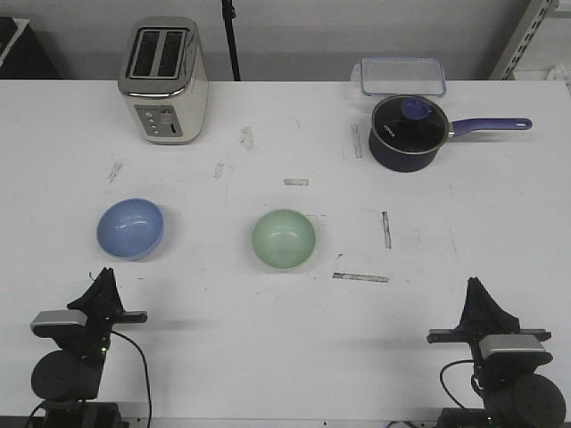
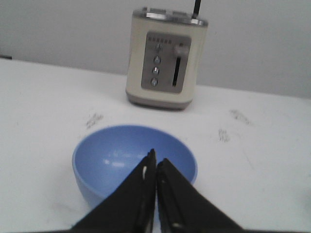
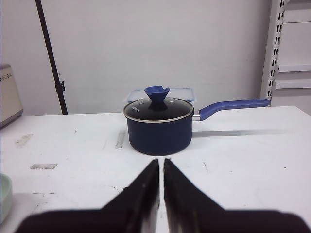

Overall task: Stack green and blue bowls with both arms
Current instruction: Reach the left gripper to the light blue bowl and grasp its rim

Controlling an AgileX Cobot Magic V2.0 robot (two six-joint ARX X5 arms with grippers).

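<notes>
The blue bowl (image 1: pixel 130 227) sits upright on the white table at the left. The green bowl (image 1: pixel 284 239) sits upright near the middle, apart from it. My left gripper (image 1: pixel 105 275) is shut and empty, just on the near side of the blue bowl. In the left wrist view the blue bowl (image 2: pixel 116 155) lies right beyond the closed tips of my left gripper (image 2: pixel 156 158). My right gripper (image 1: pixel 474 283) is shut and empty at the near right, well right of the green bowl. In the right wrist view my right gripper (image 3: pixel 161 162) is shut and a sliver of the green bowl (image 3: pixel 4 196) shows at the edge.
A cream toaster (image 1: pixel 164 80) stands at the back left. A dark blue lidded saucepan (image 1: pixel 409 132) with its long handle (image 1: pixel 491 126) pointing right stands at the back right, a clear lidded container (image 1: pixel 403 76) behind it. Grey tape marks (image 1: pixel 360 277) dot the table.
</notes>
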